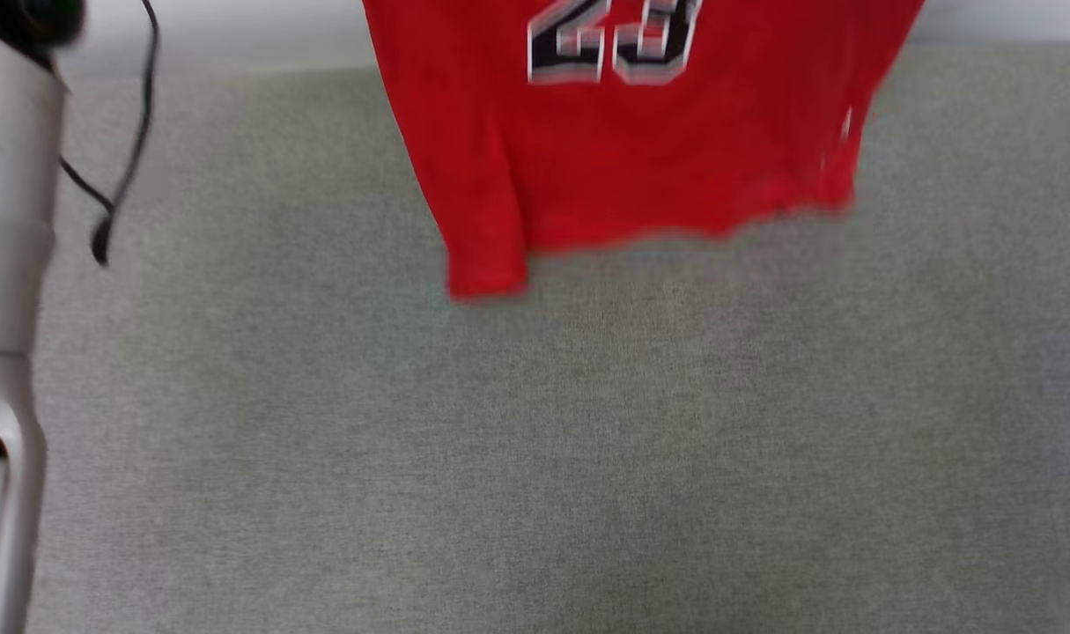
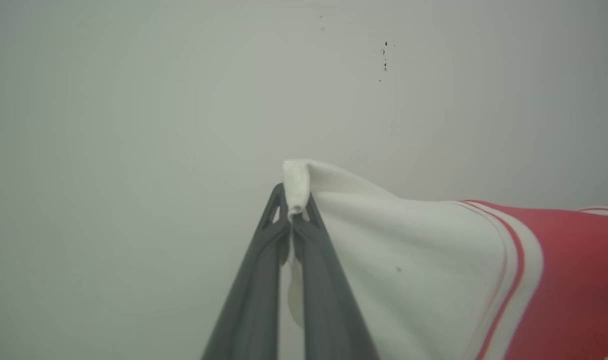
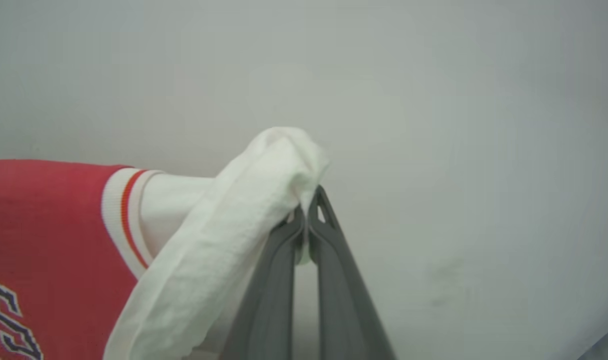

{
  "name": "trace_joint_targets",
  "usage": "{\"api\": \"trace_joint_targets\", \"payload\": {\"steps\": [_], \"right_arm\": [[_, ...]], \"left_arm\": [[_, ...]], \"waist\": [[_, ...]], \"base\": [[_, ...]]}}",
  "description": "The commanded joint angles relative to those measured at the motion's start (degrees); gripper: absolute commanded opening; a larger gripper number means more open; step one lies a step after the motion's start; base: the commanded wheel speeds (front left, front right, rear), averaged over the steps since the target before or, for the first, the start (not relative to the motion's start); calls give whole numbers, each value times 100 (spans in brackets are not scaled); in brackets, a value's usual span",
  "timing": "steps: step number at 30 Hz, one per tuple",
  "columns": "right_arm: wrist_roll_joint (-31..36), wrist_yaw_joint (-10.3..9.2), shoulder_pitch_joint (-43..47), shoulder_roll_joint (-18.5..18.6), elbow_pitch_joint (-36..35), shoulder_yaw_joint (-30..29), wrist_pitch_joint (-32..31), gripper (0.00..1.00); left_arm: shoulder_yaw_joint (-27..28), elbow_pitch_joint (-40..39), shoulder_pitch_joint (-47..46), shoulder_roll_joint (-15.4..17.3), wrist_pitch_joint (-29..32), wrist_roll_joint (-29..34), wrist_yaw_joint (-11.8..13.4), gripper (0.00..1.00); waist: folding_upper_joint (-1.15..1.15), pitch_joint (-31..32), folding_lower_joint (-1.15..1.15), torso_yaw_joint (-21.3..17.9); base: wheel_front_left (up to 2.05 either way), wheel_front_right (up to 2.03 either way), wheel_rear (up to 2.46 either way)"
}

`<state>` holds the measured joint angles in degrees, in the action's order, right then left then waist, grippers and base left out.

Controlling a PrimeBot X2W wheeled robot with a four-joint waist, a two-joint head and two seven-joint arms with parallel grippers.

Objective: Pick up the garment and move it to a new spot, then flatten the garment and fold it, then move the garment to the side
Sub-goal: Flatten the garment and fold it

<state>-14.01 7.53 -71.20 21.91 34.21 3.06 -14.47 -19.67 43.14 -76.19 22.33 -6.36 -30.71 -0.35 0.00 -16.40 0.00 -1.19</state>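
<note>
The garment (image 1: 640,150) hangs from above the head view's top edge, red with a black white-outlined number, its hem just over the grey surface (image 1: 535,458). In the left wrist view my left gripper (image 2: 294,212) is shut on the edge of a white sleeve (image 2: 409,260) of the garment, with red-white striped trim beside the red body. In the right wrist view my right gripper (image 3: 306,212) is shut on the other white sleeve (image 3: 233,235), bunched over the fingers, and the red front with its lettering (image 3: 8,320) hangs at the left.
A pale forearm (image 1: 6,291) with a black cable (image 1: 129,150) runs down the head view's left edge. A plain pale wall (image 2: 183,100) stands behind both grippers. The grey cloth-covered surface stretches wide below the hanging hem.
</note>
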Motion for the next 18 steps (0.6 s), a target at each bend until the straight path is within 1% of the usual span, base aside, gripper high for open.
{"api": "trace_joint_targets", "payload": {"steps": [1, 2, 4, 5, 7, 13, 18], "right_arm": [[77, -8, -307, 28, 87, 27, 154, 0], [152, -8, -754, 18, 197, 92, 428, 0], [153, -7, -1011, 1, 240, 180, 593, 0], [100, -7, -1330, -9, 344, 257, 735, 0], [73, -7, -1478, -12, 442, 299, 802, 0], [-19, -7, -1643, -115, 763, 510, 1011, 0], [-146, -7, -1507, -264, 1154, 715, 1166, 0]], "left_arm": [[24, 94, -274, 12, -147, 61, -40, 0], [24, 224, -740, 50, -403, 138, -106, 0], [36, 296, -996, 56, -535, 164, -143, 0], [30, 400, -1315, 66, -634, 204, -201, 0], [15, 457, -1482, 70, -669, 233, -226, 0], [15, 703, -1617, 35, -763, 176, -309, 0], [13, 974, -1345, -54, -821, 93, -403, 0]], "waist": [[0, -308, 0, -38], [0, -526, 0, -56], [0, -664, 0, -62], [0, -884, 0, -71], [0, -1034, 0, -72], [0, -1405, 0, -62], [0, -1522, 0, -54]], "base": [[0, 0, 0], [0, 0, 0], [0, 0, 0], [0, 0, 0], [0, 0, 0], [0, 0, 0], [0, 0, 0]]}}
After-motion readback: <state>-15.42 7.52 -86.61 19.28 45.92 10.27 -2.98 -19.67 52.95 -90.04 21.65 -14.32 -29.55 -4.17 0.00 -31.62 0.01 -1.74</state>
